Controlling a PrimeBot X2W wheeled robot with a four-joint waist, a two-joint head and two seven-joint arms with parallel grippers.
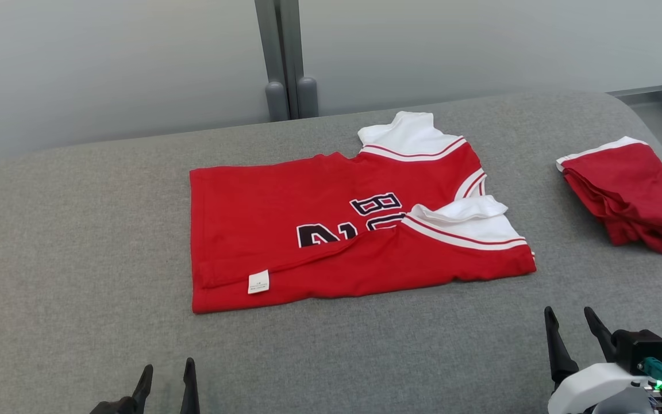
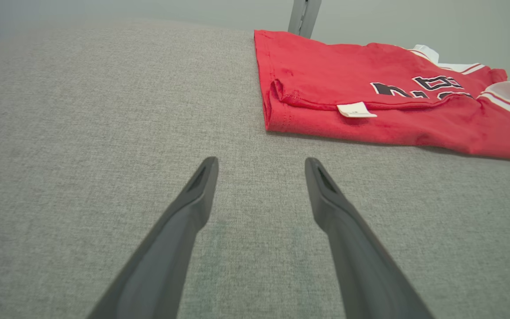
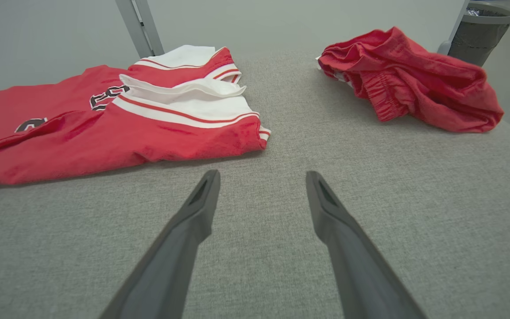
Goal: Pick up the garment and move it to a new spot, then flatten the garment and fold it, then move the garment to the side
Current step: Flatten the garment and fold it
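Left gripper (image 1: 166, 372) and right gripper (image 1: 568, 318) both gape wide, holding nothing.

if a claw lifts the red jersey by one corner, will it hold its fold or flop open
Probably floppy: the red jersey lies in soft folds with a rumpled white sleeve, so lifting one corner would likely undo the fold. Pushed, it may bunch rather than slide, since the grey table cover looks textured.

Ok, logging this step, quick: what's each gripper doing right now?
Left gripper: open, holding nothing.
Right gripper: open, holding nothing.
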